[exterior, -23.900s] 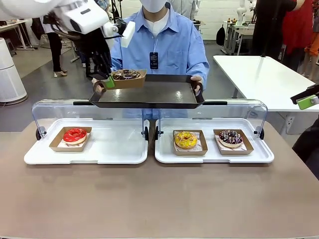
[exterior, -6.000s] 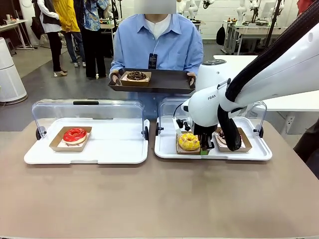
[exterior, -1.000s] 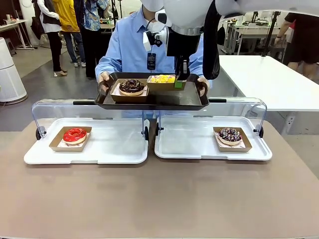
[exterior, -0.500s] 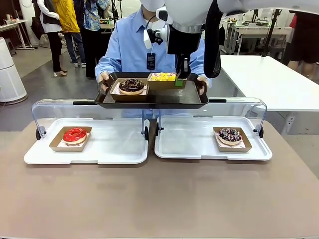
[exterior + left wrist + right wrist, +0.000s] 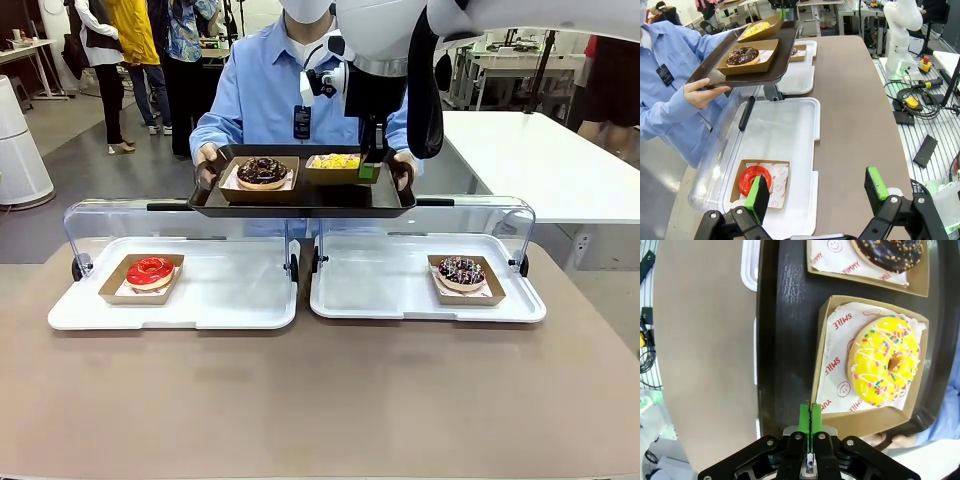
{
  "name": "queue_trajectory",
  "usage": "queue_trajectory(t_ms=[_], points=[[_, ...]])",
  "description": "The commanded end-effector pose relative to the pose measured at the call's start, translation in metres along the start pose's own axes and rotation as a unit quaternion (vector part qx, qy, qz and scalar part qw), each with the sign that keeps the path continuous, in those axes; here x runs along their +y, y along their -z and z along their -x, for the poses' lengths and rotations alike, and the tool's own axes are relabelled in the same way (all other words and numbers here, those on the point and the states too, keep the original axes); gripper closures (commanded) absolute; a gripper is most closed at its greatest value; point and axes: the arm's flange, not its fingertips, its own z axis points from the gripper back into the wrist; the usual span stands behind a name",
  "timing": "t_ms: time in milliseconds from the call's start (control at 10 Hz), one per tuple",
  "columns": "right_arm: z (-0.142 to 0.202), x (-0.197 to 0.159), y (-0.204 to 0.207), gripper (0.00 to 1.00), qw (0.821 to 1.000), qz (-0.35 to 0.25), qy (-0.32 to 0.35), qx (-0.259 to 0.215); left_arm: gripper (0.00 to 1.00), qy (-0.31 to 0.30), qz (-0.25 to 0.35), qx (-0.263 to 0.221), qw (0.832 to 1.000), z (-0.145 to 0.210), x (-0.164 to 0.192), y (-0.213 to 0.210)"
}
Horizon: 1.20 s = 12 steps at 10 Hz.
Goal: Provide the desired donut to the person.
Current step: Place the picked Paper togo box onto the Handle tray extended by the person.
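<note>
Two donuts on the person's tray: a yellow sprinkled donut (image 5: 886,362) in its cardboard box (image 5: 826,335) and a chocolate donut (image 5: 262,170) in a second box beside it.
Tray: the dark tray (image 5: 300,198) is held level by the person (image 5: 265,95) at both short ends, above the far edge of the bench (image 5: 320,400).
Right gripper (image 5: 810,416): fingers pressed together, pinching the near wall of the yellow donut's box at its corner, close to the tray's rim.
Left gripper (image 5: 815,192): fingers spread wide and holding nothing, hovering to the left of the left display case.
Left display case (image 5: 170,310): clear lid raised, red donut (image 5: 150,270) in its box at one end, the rest of the white floor bare.
Right display case (image 5: 430,305): lid raised, a chocolate sprinkled donut (image 5: 461,271) at the right end, open white floor beside it.
Room to move: the near half of the bench is bare brown surface.
In the way: the raised lids stand between the cases and the tray; the right arm (image 5: 400,40) crosses in front of the person's chest.
</note>
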Motion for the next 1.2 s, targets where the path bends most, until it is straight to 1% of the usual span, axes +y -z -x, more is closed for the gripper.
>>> queue_trajectory(t_ms=[0, 300, 400, 500, 600, 700, 800, 900, 1100], points=[[-0.002, -0.016, 0.003, 0.99, 0.999, -0.034, -0.005, -0.014, 0.00, 0.004, -0.002, -0.007, 1.000, -0.001, -0.001, 0.000], [0.001, -0.026, 0.019, 0.99, 0.998, -0.068, -0.003, -0.004, 0.00, 0.004, -0.002, -0.007, 1.000, -0.001, -0.001, 0.000], [0.001, -0.027, 0.021, 0.74, 0.997, -0.073, -0.006, -0.003, 0.00, 0.004, -0.002, -0.007, 1.000, -0.001, -0.001, 0.000], [0.001, -0.025, 0.021, 0.40, 0.997, -0.074, -0.010, 0.000, 0.00, 0.004, -0.002, -0.007, 1.000, -0.001, -0.001, 0.000], [0.000, -0.025, 0.019, 0.15, 0.997, -0.072, -0.010, 0.000, 0.00, 0.004, -0.002, -0.007, 1.000, -0.001, -0.001, 0.000], [0.001, -0.025, 0.018, 0.00, 0.997, -0.071, -0.009, -0.001, 0.00, 0.004, -0.002, -0.007, 1.000, -0.001, -0.001, 0.000], [0.001, -0.023, 0.019, 0.26, 0.997, -0.072, -0.011, 0.000, 0.00, 0.004, -0.002, -0.007, 1.000, -0.001, -0.001, 0.000], [0.002, -0.023, 0.019, 0.00, 0.997, -0.073, -0.012, 0.001, 0.00, 0.004, -0.002, -0.007, 1.000, -0.001, -0.001, 0.000], [0.002, -0.024, 0.018, 0.00, 0.997, -0.074, -0.012, 0.001, 0.00, 0.004, -0.002, -0.007, 1.000, -0.001, -0.001, 0.000]])
